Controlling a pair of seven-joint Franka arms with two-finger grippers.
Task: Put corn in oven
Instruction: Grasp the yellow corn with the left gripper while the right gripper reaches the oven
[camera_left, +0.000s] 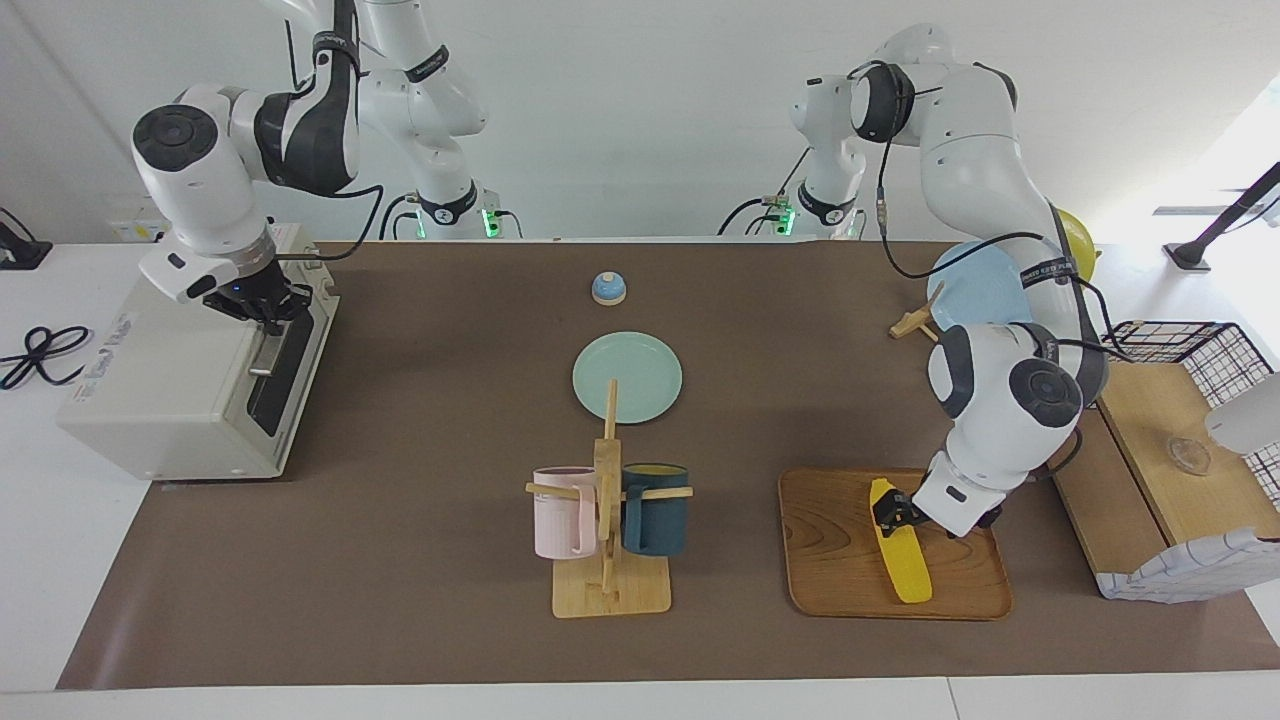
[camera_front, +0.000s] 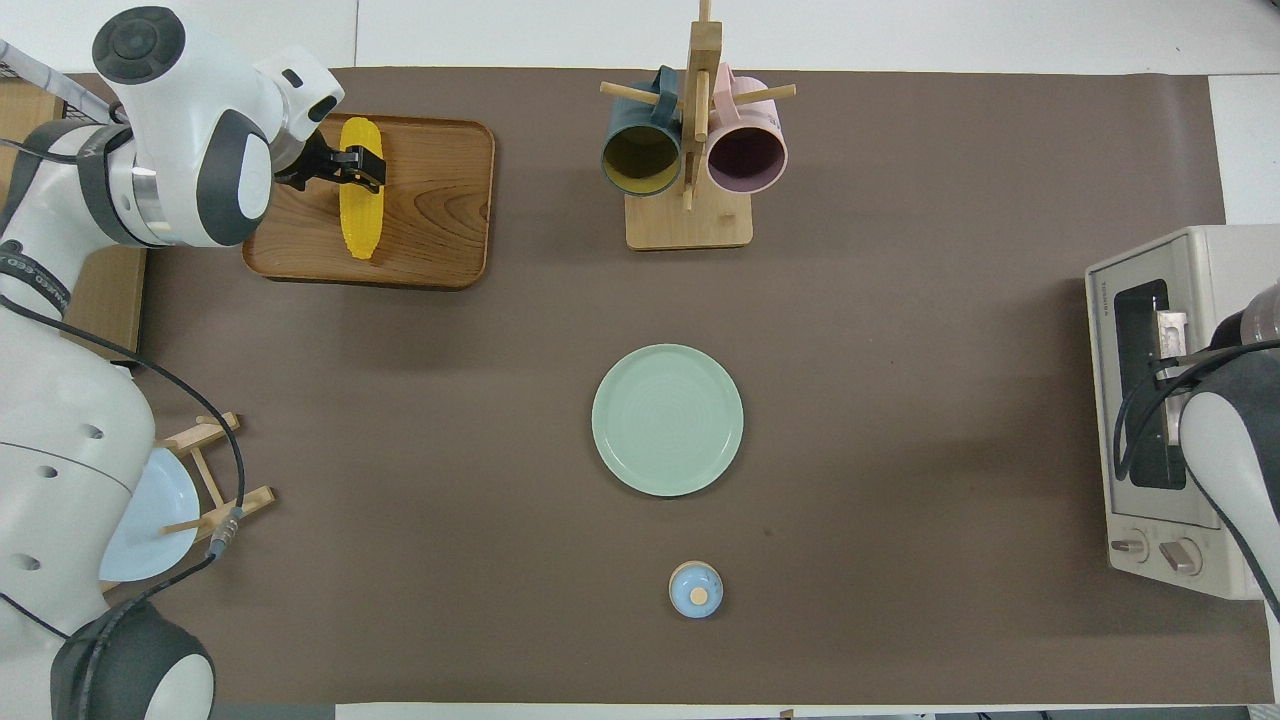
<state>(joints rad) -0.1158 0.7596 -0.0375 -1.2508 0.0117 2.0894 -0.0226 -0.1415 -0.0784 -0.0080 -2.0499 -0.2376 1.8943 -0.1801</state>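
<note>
The bumpy, bright yellow corn cob (camera_left: 900, 545) on the wooden tray (camera_left: 835, 540) looks light, stiff and slippery, best gripped mid-length by the wide-open left end effector (camera_left: 888, 512) straddling it.

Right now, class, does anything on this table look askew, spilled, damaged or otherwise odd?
Nothing is spilled or broken. The bright yellow corn cob lies diagonally on the brown wooden tray, with the left tool open over its middle. The right tool is shut at the cream-white toaster oven's door.
</note>
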